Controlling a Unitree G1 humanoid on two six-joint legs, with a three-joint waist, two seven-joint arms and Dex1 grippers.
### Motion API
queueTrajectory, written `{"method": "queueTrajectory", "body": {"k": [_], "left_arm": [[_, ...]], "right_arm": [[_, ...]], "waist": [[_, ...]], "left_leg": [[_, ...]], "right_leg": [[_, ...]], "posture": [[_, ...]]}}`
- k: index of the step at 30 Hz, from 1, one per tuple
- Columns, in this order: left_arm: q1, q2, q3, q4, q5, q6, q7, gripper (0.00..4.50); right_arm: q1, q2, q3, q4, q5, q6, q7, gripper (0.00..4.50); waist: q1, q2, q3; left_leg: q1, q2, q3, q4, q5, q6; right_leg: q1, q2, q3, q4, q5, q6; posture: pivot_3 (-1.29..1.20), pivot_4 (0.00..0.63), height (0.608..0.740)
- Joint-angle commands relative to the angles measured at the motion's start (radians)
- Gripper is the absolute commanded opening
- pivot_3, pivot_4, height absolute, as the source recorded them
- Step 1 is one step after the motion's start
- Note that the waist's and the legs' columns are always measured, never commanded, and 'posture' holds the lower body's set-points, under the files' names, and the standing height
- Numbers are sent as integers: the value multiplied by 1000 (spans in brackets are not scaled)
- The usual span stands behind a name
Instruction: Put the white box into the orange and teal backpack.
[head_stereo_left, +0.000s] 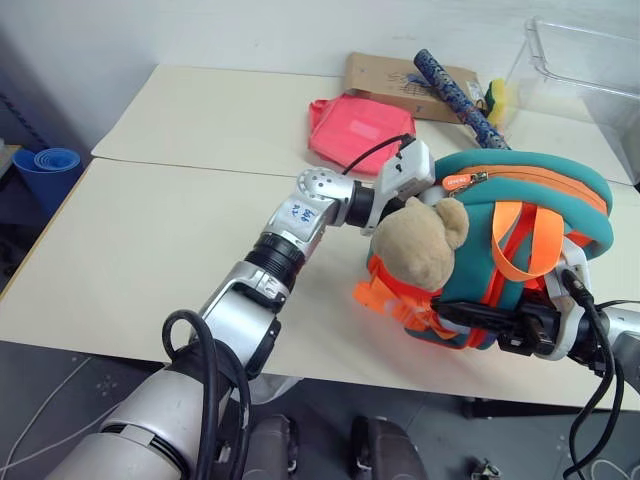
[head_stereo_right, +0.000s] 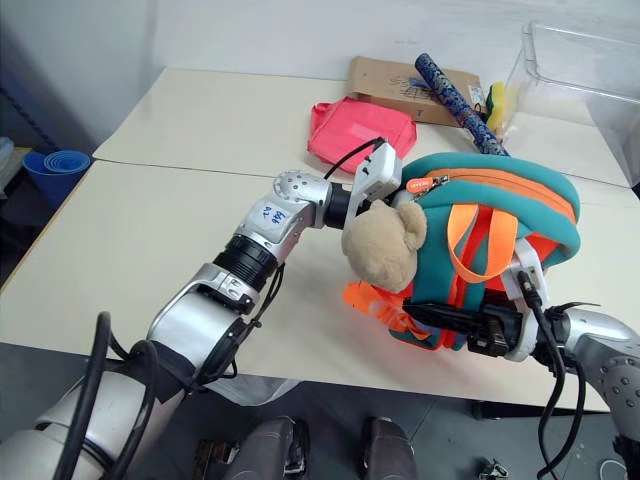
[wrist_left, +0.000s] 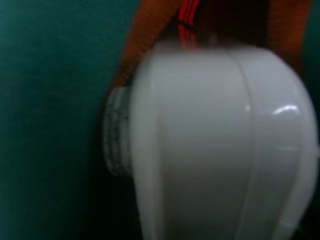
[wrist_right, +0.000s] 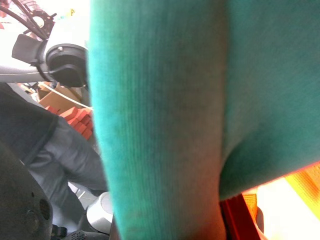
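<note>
The orange and teal backpack (head_stereo_left: 520, 230) stands upright near the table's front right edge, its tan bear head (head_stereo_left: 420, 245) facing me. My left gripper (head_stereo_left: 412, 180) reaches from the left into the zipped top opening behind the bear head, and its tip is hidden there. In the left wrist view the white box (wrist_left: 215, 140) looms very close, with teal fabric beside it and orange lining behind it. My right gripper (head_stereo_left: 480, 322) is shut on the backpack's lower edge, with teal fabric (wrist_right: 165, 120) pressed close in the right wrist view.
A pink-red pouch (head_stereo_left: 355, 130) lies on the table behind the backpack. Further back are a cardboard piece (head_stereo_left: 395, 80), a dark patterned roll (head_stereo_left: 460, 95) and a clear plastic bin (head_stereo_left: 590, 75). A rolled blue mat stands off the table at the left.
</note>
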Motion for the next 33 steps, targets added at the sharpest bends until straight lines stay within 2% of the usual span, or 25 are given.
{"method": "queueTrajectory", "body": {"k": [1,5,7,10,15,19,22,29,30,33], "left_arm": [[5,9,76,-51,-55,-59,-48,3350],[59,73,148,-99,-105,-98,-128,4474],[81,106,162,-118,-119,-85,-163,4474],[184,252,180,-228,-142,-47,-283,4474],[312,358,192,-455,-205,34,-328,4474],[399,351,213,-691,-301,154,-249,4474],[439,326,185,-802,-316,194,-190,4474],[468,218,103,-852,-287,175,-76,4474],[466,204,100,-850,-289,176,-60,4083],[457,194,88,-816,-236,135,-10,3346]], "right_arm": [[-15,25,-2,2,-11,-31,-13,0],[-15,48,-7,8,-29,-47,-26,0],[-17,55,-7,11,-38,-53,-28,0],[-36,75,6,28,-71,-81,-43,0],[-64,92,22,56,-114,-109,-47,0],[-79,100,37,70,-134,-119,-44,0],[-84,104,44,76,-142,-122,-41,0],[-97,102,48,84,-143,-117,-36,0],[-98,102,47,83,-141,-116,-36,0],[-92,102,43,79,-137,-115,-37,0]], "waist": [[-1,0,0],[-3,0,0],[-1,0,0],[-8,1,0],[-5,1,0],[6,1,0],[2,1,0],[1,1,0],[1,1,0],[1,1,0]], "left_leg": [[0,0,0,0,0,0],[0,1,0,0,1,-2],[0,1,0,0,1,-2],[0,1,1,1,1,-2],[0,1,-1,2,0,-2],[-3,0,-7,11,-3,1],[-3,-1,-7,11,-4,3],[-1,-1,-6,11,-4,2],[-1,-1,-7,11,-4,2],[-1,-1,-7,11,-4,2]], "right_leg": [[0,0,0,0,0,0],[0,-1,0,1,0,0],[-1,-1,0,3,0,0],[0,0,0,3,0,0],[1,1,2,5,0,0],[4,-1,3,5,0,0],[6,-6,3,4,1,1],[7,-5,3,3,1,2],[7,-5,3,3,1,2],[7,-4,3,4,1,2]], "posture": [[0,150,740],[0,150,740],[0,150,740],[0,150,740],[0,150,740],[0,150,740],[0,150,740],[0,150,740],[0,150,740],[0,150,740]]}}
